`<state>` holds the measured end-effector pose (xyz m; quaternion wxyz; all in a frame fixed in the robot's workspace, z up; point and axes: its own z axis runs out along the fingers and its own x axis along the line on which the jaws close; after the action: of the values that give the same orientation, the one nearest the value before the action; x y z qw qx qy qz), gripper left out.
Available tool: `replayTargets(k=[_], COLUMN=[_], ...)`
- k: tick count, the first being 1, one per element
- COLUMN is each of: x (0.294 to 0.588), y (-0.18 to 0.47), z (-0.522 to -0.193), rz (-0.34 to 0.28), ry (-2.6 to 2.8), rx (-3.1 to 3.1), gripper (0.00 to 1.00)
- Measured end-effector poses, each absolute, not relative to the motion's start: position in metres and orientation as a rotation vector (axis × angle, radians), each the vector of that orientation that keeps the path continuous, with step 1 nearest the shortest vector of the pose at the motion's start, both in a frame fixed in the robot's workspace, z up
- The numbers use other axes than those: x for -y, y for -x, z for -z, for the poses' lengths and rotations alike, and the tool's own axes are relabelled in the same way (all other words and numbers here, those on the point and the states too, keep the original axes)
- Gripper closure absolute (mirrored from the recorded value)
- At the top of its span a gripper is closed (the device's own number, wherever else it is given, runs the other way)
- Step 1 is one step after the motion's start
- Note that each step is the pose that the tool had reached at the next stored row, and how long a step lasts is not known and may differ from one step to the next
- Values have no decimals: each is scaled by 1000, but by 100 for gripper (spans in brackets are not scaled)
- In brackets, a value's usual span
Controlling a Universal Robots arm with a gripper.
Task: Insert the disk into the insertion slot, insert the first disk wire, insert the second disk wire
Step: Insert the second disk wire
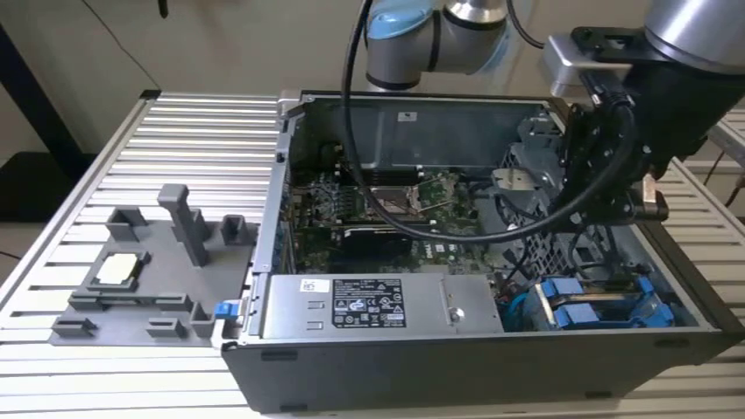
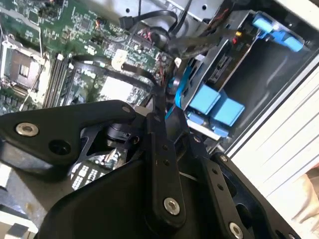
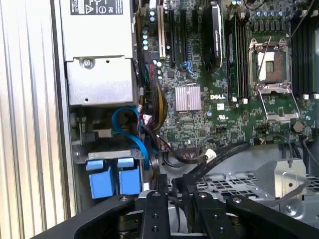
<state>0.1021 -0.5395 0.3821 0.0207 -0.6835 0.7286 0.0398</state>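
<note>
The disk [image 1: 588, 312] sits in the insertion slot [image 1: 654, 281] at the case's front corner on the exterior view's right. Its blue carrier tabs [image 3: 113, 177] face out, and they appear again in the second wrist view [image 2: 214, 105]. A blue wire [image 3: 130, 124] loops up from that bay. My gripper [image 3: 172, 185] hangs just beside the bay, over the board's edge, with its fingers [image 2: 158, 107] drawn close together. A flat black wire [image 3: 219, 157] runs in between them, so the gripper looks shut on it. The arm [image 1: 652, 105] reaches down into the open case.
A silver power supply box [image 1: 372, 304] lies along the case's front wall beside the bay. The motherboard [image 3: 199, 99] fills the case floor. A perforated metal cage [image 3: 234, 184] stands close to my fingers. A grey fixture [image 1: 152, 262] sits on the slatted table [image 1: 174, 131].
</note>
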Motion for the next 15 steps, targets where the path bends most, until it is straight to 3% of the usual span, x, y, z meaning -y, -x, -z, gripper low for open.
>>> replayTargets(k=[9, 15], x=[536, 528], y=[-98, -97], z=[-381, -377], rz=[-116, -75], ry=[2134, 2178], rx=[-2248, -2200], gripper=[73, 73])
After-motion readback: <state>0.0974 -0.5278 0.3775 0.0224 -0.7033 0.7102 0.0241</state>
